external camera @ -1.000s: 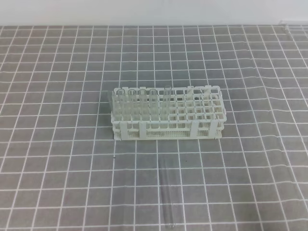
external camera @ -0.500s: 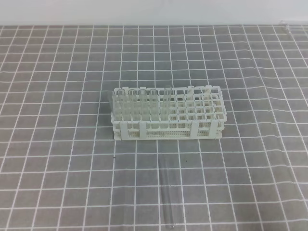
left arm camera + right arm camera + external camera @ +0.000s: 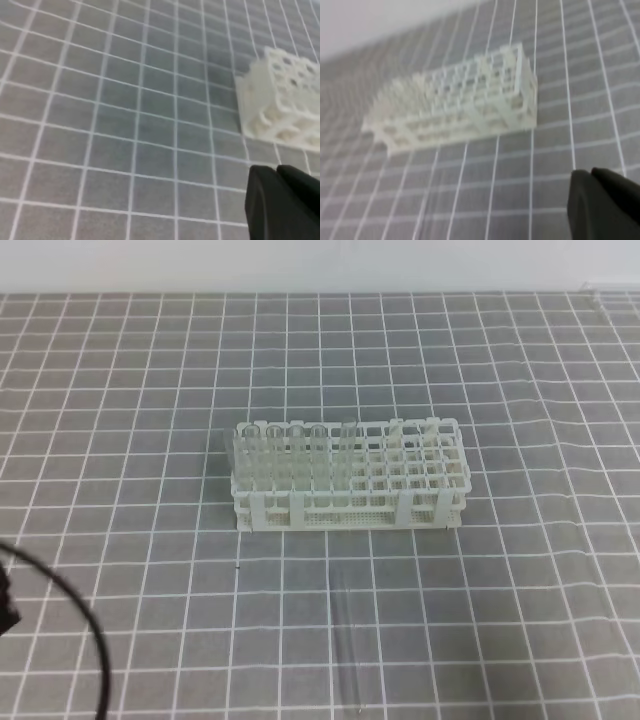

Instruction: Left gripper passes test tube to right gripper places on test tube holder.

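A: Test tube (image 3: 349,645), the slim clear glass one with a round bottom — where does it lie in the high view?

B: Flat on the grey counter with white grid lines (image 3: 520,570), on the near side of the white plastic two-tier rack with square holes (image 3: 350,480), apart from it, its length running toward the rack's front. Several other clear tubes (image 3: 290,452) stand upright in the rack's left holes. A black cable (image 3: 75,615) curves in at the lower left edge, well apart from the rack.

A: And the left wrist view?

B: The black two-fingered left claw (image 3: 276,172) shows at the lower right, its fingers pressed together with nothing between them. The rack (image 3: 282,102) sits beyond it, blurred, on the counter (image 3: 100,125).

A: The right wrist view?

B: The black right claw (image 3: 591,174) is at the lower right, likewise closed on nothing. The rack (image 3: 465,105) lies ahead and to its left on the counter (image 3: 590,90), out of focus. The lying tube cannot be made out in either wrist view.
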Motion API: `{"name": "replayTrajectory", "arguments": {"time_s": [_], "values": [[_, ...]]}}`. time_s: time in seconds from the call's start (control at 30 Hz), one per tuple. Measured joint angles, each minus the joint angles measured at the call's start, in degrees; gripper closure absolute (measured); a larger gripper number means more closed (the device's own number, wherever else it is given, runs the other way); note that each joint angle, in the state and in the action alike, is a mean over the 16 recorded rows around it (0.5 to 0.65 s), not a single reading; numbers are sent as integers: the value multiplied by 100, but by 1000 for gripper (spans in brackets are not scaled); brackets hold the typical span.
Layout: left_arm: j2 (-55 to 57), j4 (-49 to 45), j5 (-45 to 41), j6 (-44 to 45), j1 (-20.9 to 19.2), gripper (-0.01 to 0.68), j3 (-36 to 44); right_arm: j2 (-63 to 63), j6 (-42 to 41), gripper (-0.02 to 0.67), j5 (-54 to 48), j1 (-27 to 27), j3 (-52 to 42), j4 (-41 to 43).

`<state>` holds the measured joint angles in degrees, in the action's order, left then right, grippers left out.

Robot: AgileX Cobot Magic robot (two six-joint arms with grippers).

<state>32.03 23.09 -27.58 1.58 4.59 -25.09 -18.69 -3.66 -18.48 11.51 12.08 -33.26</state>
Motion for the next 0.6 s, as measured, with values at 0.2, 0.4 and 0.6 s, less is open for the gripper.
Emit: {"name": "replayTrajectory", "arguments": {"time_s": [0.2,0.4,0.6], "values": [[1141,822,-593,1117,182,674,-787,-899,-37,662,-637,0,608,362],[2113,1390,-718,1573,698,674,-1159,-1509,-86,662,-1100,0,976,572],[3154,1479,-601,1241,1566,675,-1409,-1826,-127,662,-1321,0,1108,681]]}}
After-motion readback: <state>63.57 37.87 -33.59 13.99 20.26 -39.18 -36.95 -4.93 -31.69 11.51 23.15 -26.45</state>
